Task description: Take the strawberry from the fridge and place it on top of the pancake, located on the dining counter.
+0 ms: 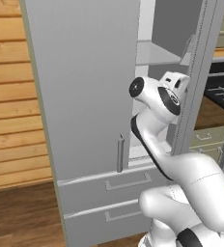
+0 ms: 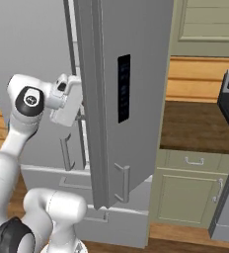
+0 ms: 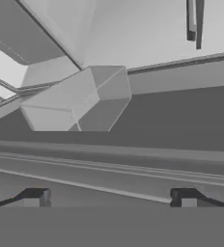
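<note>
The claw (image 3: 110, 198) stands released, its two dark fingertips (image 3: 35, 197) spread far apart at the bottom of the hand view with nothing between them. It faces pale grey panels and ledges inside the fridge (image 1: 85, 87); an angular grey block (image 3: 82, 99) sits ahead of it, probably a door bin or shelf bracket, though the close view makes that hard to settle.

From the left base view the white arm (image 1: 155, 113) reaches up into the gap between the fridge's shut left door and its opened right door (image 1: 196, 72), with a bare pale shelf (image 1: 155, 53) visible above the wrist. The right base view has the hand (image 2: 67, 101) tucked behind the edge of that opened door (image 2: 121, 99), which carries a dark panel (image 2: 124, 88).

Where the strawberry lies I cannot tell. Two drawers (image 1: 114, 185) sit below the doors. To the right stands a brown worktop (image 2: 195, 126) over green cabinets (image 2: 185, 190).
</note>
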{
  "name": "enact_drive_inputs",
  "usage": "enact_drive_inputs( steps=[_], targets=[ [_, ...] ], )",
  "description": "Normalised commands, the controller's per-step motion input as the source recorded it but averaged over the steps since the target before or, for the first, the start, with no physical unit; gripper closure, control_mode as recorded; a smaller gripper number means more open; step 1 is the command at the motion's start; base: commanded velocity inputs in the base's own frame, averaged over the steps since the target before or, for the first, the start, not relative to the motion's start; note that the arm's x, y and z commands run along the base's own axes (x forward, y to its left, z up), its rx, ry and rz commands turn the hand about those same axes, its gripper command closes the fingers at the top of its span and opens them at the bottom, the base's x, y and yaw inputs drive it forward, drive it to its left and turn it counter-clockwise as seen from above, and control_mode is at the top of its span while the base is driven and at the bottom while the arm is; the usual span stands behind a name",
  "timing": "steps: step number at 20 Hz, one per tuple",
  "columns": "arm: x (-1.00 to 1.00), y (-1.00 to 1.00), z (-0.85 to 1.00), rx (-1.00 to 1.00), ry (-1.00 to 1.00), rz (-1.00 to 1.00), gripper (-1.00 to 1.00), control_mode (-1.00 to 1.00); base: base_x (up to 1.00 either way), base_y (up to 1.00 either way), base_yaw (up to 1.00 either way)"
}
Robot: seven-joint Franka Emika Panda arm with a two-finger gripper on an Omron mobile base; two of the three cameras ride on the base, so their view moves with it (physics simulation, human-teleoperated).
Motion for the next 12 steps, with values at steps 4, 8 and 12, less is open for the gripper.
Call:
enact_drive_inputs(
  steps=[4,8,12],
  targets=[
    [-0.09,-0.56,0.0,-0.09,0.01,-0.27,-1.0,-1.0,0.0,0.0,0.0],
    [-0.49,-0.83,0.0,-0.02,0.0,-0.38,-1.0,-1.0,0.0,0.0,0.0],
    [-0.38,-0.97,0.0,0.0,-0.01,-0.37,-1.0,-1.0,0.0,0.0,0.0]
  ],
)
